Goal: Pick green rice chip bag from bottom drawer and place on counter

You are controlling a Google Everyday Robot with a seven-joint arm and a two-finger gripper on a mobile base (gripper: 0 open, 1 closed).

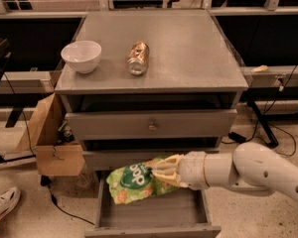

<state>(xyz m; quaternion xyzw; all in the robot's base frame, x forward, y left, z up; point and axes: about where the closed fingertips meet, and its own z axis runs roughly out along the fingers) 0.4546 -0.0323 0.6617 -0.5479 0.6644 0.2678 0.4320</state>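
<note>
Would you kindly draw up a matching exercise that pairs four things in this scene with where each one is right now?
Things
1. white bowl
2. can
3. green rice chip bag
4. tool

Places
A. lying on its side near the middle of the counter
B. over the open bottom drawer, held by its right end
C. upright on the counter's left part
D. in front of the cabinet, closed on the green rice chip bag's right end

Pairs: 1-C, 2-A, 3-B, 4-D
</note>
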